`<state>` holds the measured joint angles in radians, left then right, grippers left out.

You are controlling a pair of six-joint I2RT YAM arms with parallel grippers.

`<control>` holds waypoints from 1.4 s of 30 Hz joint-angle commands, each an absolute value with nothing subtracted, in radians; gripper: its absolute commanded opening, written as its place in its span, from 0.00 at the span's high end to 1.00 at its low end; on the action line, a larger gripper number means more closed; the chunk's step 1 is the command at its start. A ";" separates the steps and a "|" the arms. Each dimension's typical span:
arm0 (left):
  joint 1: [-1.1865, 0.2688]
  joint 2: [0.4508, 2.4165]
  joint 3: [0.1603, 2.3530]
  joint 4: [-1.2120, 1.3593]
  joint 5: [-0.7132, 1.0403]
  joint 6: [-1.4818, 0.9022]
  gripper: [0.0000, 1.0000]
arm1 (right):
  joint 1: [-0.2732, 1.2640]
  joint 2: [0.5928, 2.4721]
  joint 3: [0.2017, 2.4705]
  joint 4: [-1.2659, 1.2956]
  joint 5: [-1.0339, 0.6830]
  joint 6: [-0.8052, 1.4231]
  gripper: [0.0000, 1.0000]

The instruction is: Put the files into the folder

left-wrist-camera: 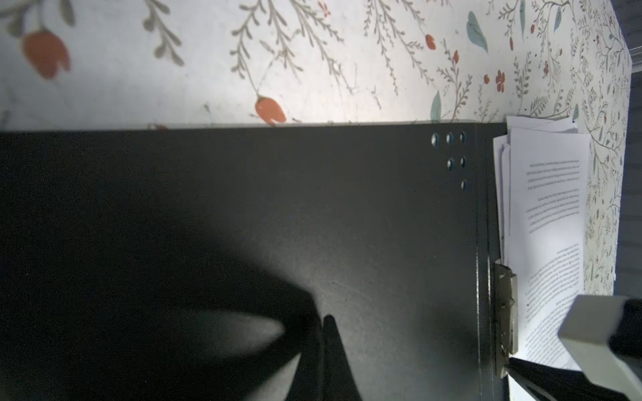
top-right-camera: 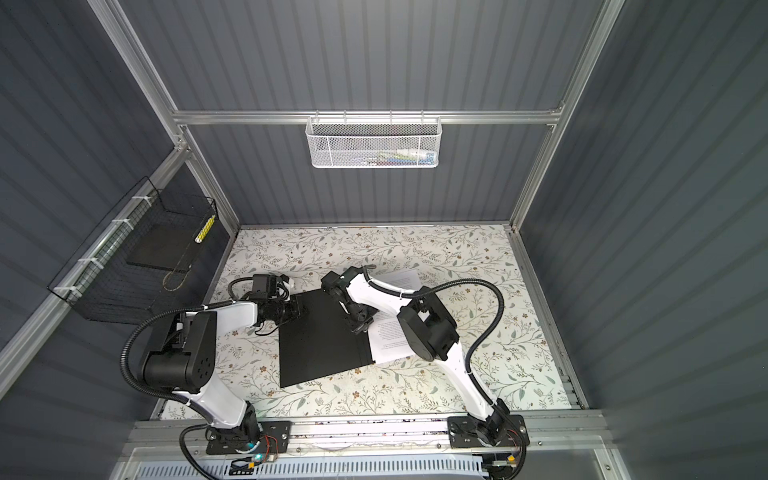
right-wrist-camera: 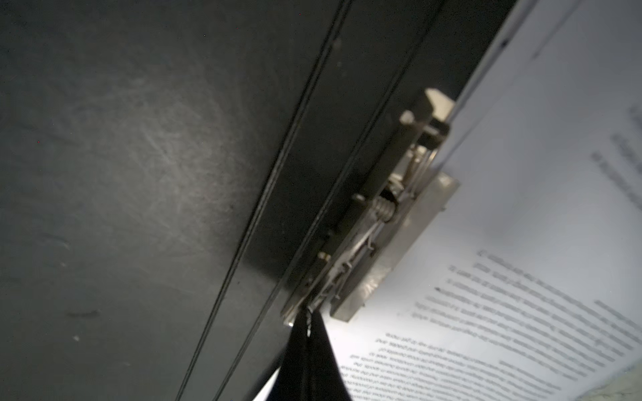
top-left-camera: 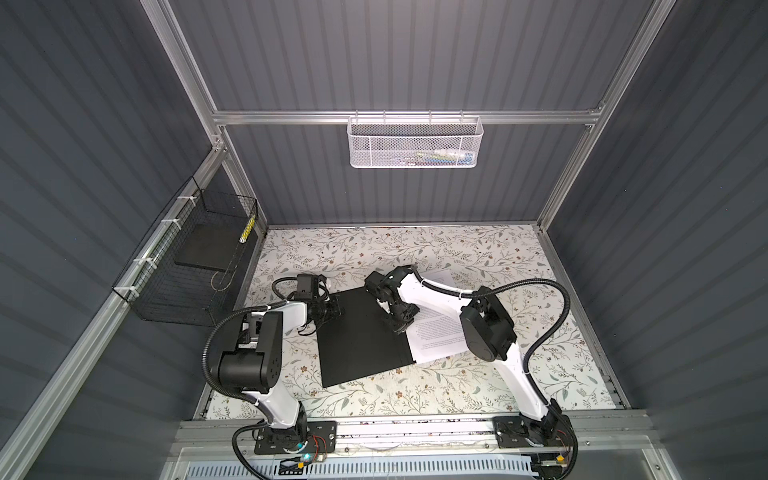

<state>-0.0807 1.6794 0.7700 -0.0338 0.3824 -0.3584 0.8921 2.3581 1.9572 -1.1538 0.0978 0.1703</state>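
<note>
Two grippers, both clamped almost shut, the left probably on something thin, the right perhaps too. Left gripper (top-left-camera: pixel 337 309) low over the outer left edge of the folder (top-left-camera: pixel 361 336); cannot tell what it holds, with only dark, blurred fingertips (left-wrist-camera: pixel 333 347) cut off by the frame in the left wrist view. Right gripper (top-left-camera: pixel 399 331) down at the spine, tip against one end of the metal clip (right-wrist-camera: pixel 375 243).

Folder open and flat on the floral table (top-left-camera: pixel 415 249), black inside up in both top views, outer face out of sight. Files (top-left-camera: pixel 436 336) just right of the spine, covering whatever lies beneath. Clip plate over the sheets' edge in the right wrist view, yet cannot tell whether pinned or merely overlapped. Sheets fanned unevenly at one corner in the left wrist view. Much of the stack hidden behind the right arm in both top views; print too small and blurred to read.
</note>
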 commanded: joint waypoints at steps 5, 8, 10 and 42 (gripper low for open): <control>-0.078 1.713 0.712 -0.124 0.307 -0.342 1.00 | 0.903 2.617 1.918 -1.058 0.080 0.155 1.00; -0.078 1.715 0.712 -0.123 0.313 -0.341 1.00 | 0.901 2.594 1.898 -1.044 0.034 0.174 1.00; -0.078 1.715 0.712 -0.122 0.313 -0.341 1.00 | 0.891 2.512 1.844 -0.996 0.003 0.196 1.00; -0.078 1.717 0.715 -0.124 0.311 -0.341 1.00 | 0.794 2.161 1.746 -0.903 -0.127 0.301 0.88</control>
<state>-0.0807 1.6775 0.7570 -0.0051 0.3859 -0.3580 0.8104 2.2059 1.7557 -0.9142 -0.1024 0.2825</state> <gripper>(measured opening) 0.054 0.118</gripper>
